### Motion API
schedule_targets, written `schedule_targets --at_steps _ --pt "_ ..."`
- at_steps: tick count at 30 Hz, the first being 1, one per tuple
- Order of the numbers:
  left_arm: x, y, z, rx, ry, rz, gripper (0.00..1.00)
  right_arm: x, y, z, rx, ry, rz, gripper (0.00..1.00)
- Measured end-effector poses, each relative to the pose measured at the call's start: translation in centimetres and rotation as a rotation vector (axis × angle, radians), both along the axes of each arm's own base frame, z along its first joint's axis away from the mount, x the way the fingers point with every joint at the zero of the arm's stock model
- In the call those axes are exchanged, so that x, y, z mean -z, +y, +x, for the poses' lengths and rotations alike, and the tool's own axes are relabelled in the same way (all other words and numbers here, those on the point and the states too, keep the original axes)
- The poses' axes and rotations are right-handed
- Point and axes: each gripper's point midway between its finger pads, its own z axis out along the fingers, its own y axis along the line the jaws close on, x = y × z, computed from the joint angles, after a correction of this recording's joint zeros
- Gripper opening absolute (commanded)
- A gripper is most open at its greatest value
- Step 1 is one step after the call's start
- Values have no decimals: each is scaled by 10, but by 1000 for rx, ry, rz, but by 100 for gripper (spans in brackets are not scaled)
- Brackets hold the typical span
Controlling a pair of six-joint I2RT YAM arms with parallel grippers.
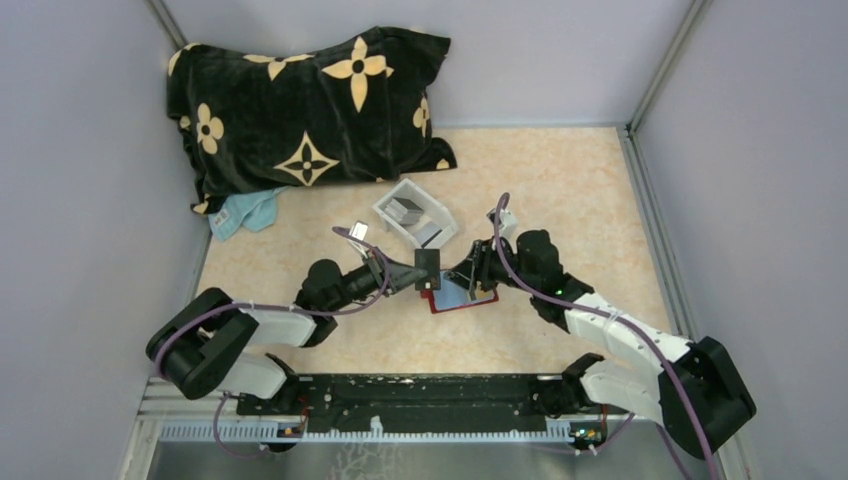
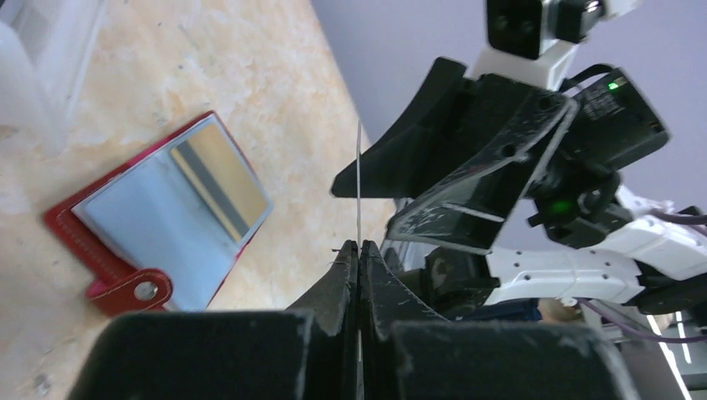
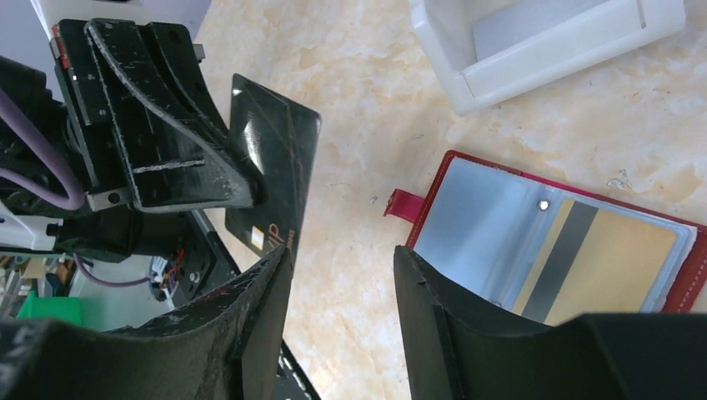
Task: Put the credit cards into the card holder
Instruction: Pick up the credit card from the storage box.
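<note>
The red card holder [image 1: 455, 308] lies open on the table between the two grippers, a tan credit card [image 3: 617, 258] with a dark stripe under its clear sleeve. My left gripper [image 2: 359, 246] is shut on a dark credit card [image 3: 279, 167], seen edge-on in the left wrist view, held flat just left of the holder [image 2: 75, 233]. My right gripper [image 3: 342, 267] is open and empty. Its left finger [image 3: 267, 275] is close beside the dark card's edge, and its right finger overlaps the holder [image 3: 475, 217] in view.
A small white tray [image 1: 415, 213] with grey cards [image 3: 534, 33] inside stands just behind the holder. A black pillow with tan flowers [image 1: 310, 110] and a light blue cloth [image 1: 245, 212] lie at the back left. Walls close the table in on three sides.
</note>
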Motion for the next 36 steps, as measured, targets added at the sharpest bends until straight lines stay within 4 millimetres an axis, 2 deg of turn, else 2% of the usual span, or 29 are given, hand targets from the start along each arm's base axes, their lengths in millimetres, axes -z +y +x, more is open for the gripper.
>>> schedule_targets --at_steps 4,10,14,21,25,36 --pt "-8 -2 1 -2 13 -69 0 2 7 6 2 7 36 45" --pt "4 -3 0 0 75 -105 0 -8 17 10 -13 0 106 43" --pt "5 -4 1 6 90 -126 0 -12 23 11 -29 1 140 42" --pt "5 -8 1 21 111 -158 0 -4 27 9 -44 36 157 36" --pt "11 -10 1 29 142 -159 0 -4 28 8 -51 41 166 26" --pt "32 -11 7 18 240 -149 0 17 30 15 -26 120 165 23"
